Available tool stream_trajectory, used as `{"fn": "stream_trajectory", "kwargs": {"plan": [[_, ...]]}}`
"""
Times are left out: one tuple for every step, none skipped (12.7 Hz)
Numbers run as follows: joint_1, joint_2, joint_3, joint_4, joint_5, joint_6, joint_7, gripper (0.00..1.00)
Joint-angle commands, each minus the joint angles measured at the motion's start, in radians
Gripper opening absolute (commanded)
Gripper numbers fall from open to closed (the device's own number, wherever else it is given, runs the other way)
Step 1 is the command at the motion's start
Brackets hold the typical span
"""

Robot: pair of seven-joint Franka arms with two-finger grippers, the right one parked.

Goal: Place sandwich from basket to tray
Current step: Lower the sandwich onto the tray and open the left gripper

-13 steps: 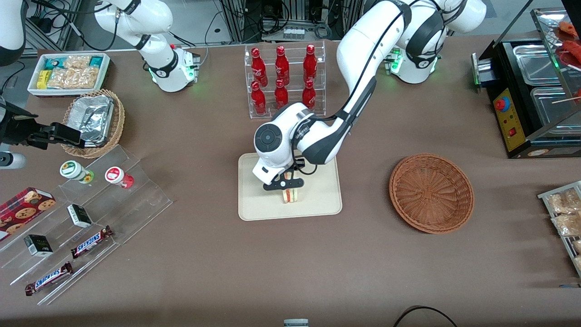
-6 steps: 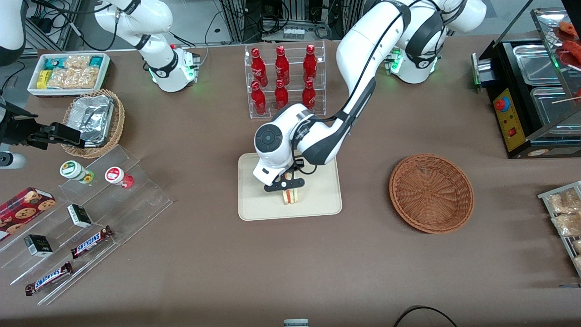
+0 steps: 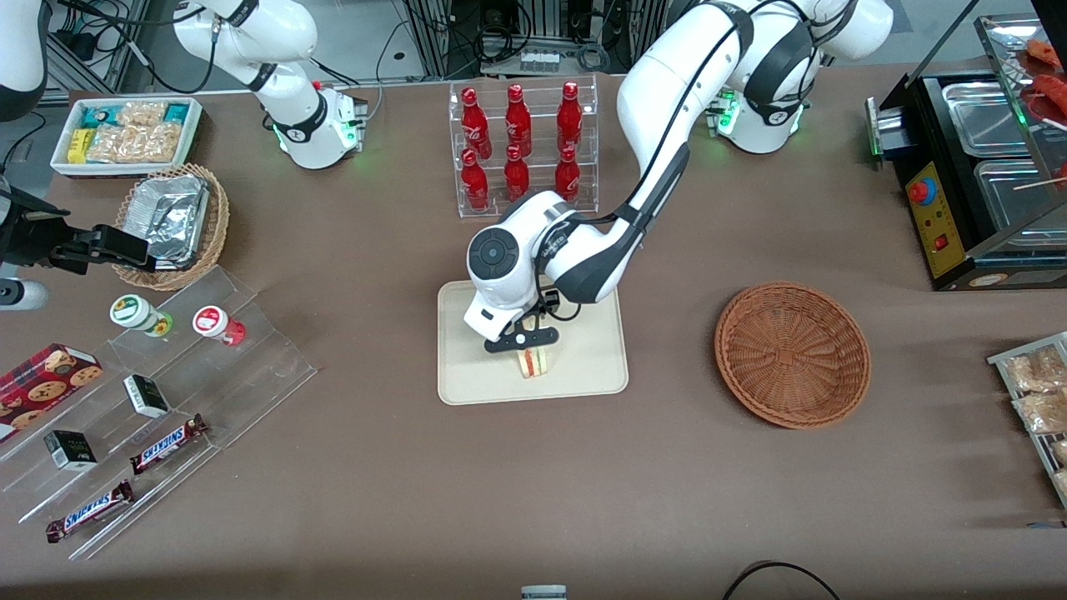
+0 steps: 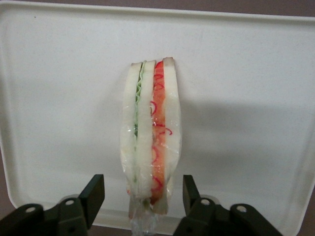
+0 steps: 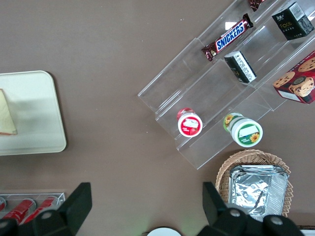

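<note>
Releasing the sandwich [image 4: 150, 142] onto the tray [image 3: 583, 375], well apart from the empty basket [image 3: 792, 354]. Gripper [image 4: 142, 196] just above the tray, jaws parted either side of the wedge, seemingly not pinching. Next, probably: lifting straight up without tipping it.

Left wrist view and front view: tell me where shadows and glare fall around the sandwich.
Left wrist view: the sandwich throws a soft grey shadow onto the tray, its wrap shows faint sheen, and the open gripper straddles it without touching. Front view: the arm's shadow darkens the tray beside the sandwich; no strong glare there.
</note>
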Motion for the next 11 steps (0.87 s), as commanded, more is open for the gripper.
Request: {"fn": "stream_trajectory", "kwargs": {"plan": [[-0.013, -0.02, 0.013, 0.027, -0.001, -0.017, -0.009, 1.0], [-0.012, -0.046, 0.012, 0.027, -0.007, -0.035, -0.007, 1.0], [-0.009, -0.072, 0.008, 0.028, -0.01, -0.061, -0.007, 1.0], [-0.009, -0.103, 0.008, 0.028, -0.01, -0.077, -0.007, 1.0], [-0.007, -0.127, 0.008, 0.028, -0.012, -0.098, 0.0, 1.0], [-0.003, -0.149, 0.007, 0.028, -0.013, -0.126, 0.049, 1.0], [-0.003, -0.166, 0.011, 0.028, -0.003, -0.147, 0.122, 1.0], [-0.01, -0.186, 0.018, 0.025, 0.014, -0.161, 0.167, 1.0], [-0.001, -0.209, 0.018, 0.013, 0.017, -0.193, 0.177, 1.0], [0.015, -0.238, 0.022, -0.016, 0.019, -0.209, 0.189, 1.0], [0.051, -0.267, 0.019, -0.036, 0.019, -0.206, 0.212, 1.0]]}}
